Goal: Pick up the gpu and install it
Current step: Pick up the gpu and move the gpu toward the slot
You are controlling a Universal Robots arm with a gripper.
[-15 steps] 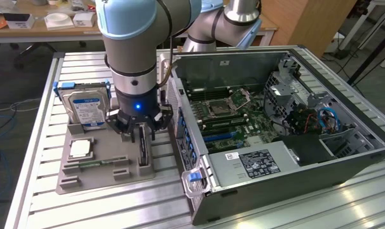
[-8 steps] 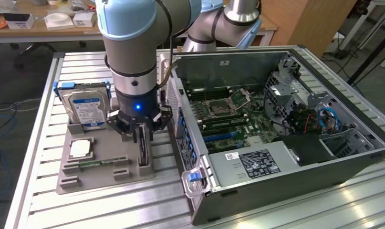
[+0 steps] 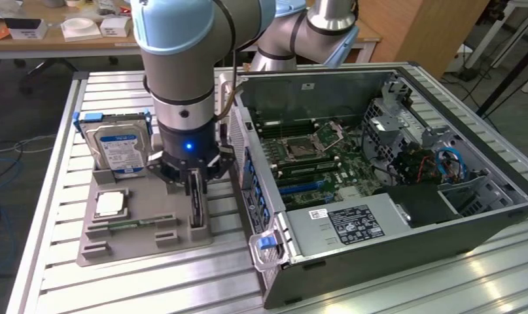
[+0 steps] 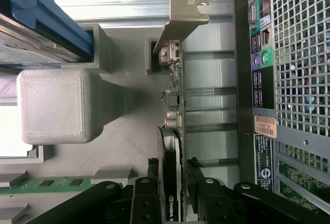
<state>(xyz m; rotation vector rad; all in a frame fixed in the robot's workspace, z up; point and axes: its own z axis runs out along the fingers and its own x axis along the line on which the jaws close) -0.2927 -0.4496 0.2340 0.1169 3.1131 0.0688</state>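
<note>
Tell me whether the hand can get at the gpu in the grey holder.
Probably yes: the hand sits astride the gpu, nothing between them; the computer case stands aside.

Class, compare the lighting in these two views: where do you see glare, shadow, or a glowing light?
Exterior view: glare streaks the table, a blue light glows on the arm, and the computer case is dimmer inside. Wrist view: the grey block casts a soft shadow towards the gpu.

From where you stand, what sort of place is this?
Probably a robotics lab or workshop bench: a robot arm works over a slatted metal table, beside an open computer case and a grey holder of computer parts; a cluttered desk stands behind.
</note>
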